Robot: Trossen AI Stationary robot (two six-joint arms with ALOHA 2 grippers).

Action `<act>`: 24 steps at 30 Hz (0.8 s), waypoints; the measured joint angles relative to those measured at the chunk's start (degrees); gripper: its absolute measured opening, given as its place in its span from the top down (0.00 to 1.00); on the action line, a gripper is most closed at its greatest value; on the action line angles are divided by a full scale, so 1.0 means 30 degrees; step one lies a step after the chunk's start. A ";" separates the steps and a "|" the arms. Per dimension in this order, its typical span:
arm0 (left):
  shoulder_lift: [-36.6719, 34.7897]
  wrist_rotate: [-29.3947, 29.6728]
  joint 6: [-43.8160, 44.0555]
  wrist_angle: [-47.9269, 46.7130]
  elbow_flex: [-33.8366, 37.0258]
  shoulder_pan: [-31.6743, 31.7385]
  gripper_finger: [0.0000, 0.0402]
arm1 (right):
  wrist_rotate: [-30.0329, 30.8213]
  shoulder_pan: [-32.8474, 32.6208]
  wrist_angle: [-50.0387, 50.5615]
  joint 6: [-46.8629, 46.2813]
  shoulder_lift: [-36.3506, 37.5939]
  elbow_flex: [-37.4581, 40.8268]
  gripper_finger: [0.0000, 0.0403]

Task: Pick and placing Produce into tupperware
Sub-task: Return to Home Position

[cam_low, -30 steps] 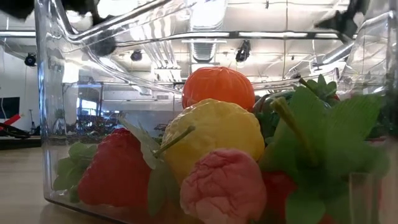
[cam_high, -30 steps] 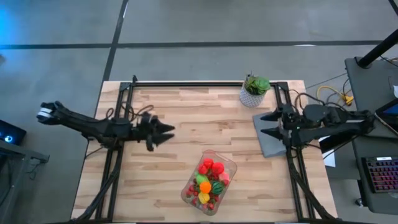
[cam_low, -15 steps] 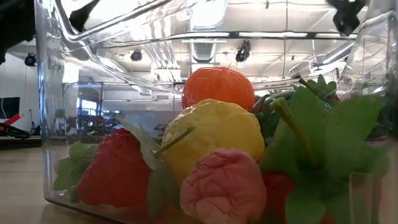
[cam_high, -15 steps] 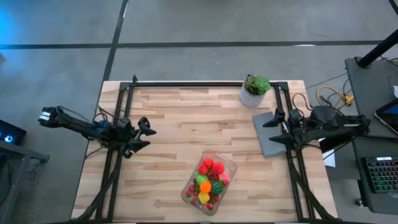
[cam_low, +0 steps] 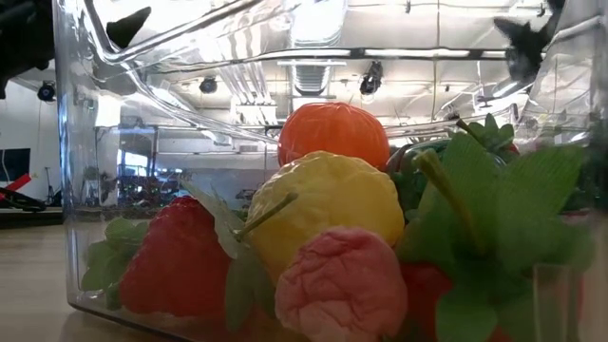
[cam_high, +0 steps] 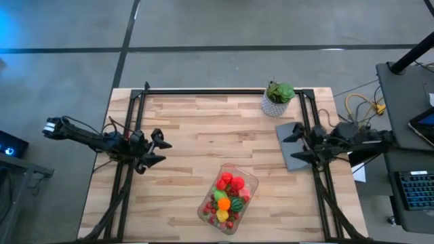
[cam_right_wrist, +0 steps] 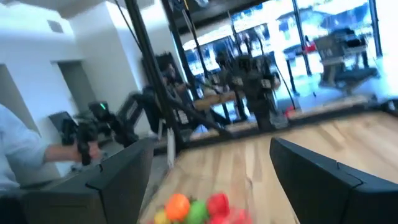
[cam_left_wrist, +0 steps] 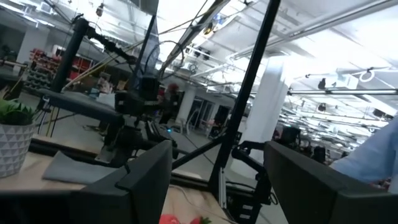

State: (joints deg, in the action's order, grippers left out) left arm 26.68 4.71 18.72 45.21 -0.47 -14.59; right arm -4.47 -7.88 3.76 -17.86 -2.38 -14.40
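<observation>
Left gripper (cam_high: pixel 161 150): at left of centre in the high view, above the left edge of the table (cam_high: pixel 203 129). Fingers spread apart, nothing between them; confirmed in the left wrist view (cam_left_wrist: pixel 217 180).

Right gripper (cam_high: pixel 290 147): at right of centre in the high view, above the grey slab (cam_high: pixel 298 164). Fingers likewise spread, nothing held; confirmed in the right wrist view (cam_right_wrist: pixel 217 180).

Tupperware (cam_high: pixel 252 179): at lower centre of the high view, set at an angle on the table, well apart from both grippers.

Produce (cam_high: pixel 227 193): inside the tupperware, piled. Low view, seen through the clear wall (cam_low: pixel 71 190): orange piece (cam_low: pixel 332 133) on top at centre, yellow piece (cam_low: pixel 328 214) below it, pink piece (cam_low: pixel 342 285) at lower centre, red berry (cam_low: pixel 176 271) at lower left, green leaves (cam_low: pixel 494 190) at right.

Potted plant (cam_high: pixel 279 97): at upper right of the table, just above the slab in the frame.
</observation>
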 joint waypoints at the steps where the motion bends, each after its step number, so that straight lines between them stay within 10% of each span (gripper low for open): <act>1: 0.0023 0.0046 0.0023 -0.0165 0.0000 0.0000 0.40 | -0.0005 0.0000 -0.0298 -0.0177 -0.0023 0.0512 0.22; 7: 0.0228 0.0035 0.0043 -0.1022 0.0009 0.0000 0.40 | -0.0517 0.0007 -0.4929 -0.1053 0.0506 0.4221 0.22; 24: 0.2424 0.0072 0.0109 -0.1266 0.0044 0.0000 0.40 | 0.2267 0.2231 -0.2027 0.0098 0.0699 0.4629 0.22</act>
State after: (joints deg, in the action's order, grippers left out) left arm 33.95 4.93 19.05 41.41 -0.34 -14.59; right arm 2.33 -1.19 -2.32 -17.56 -0.28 -0.51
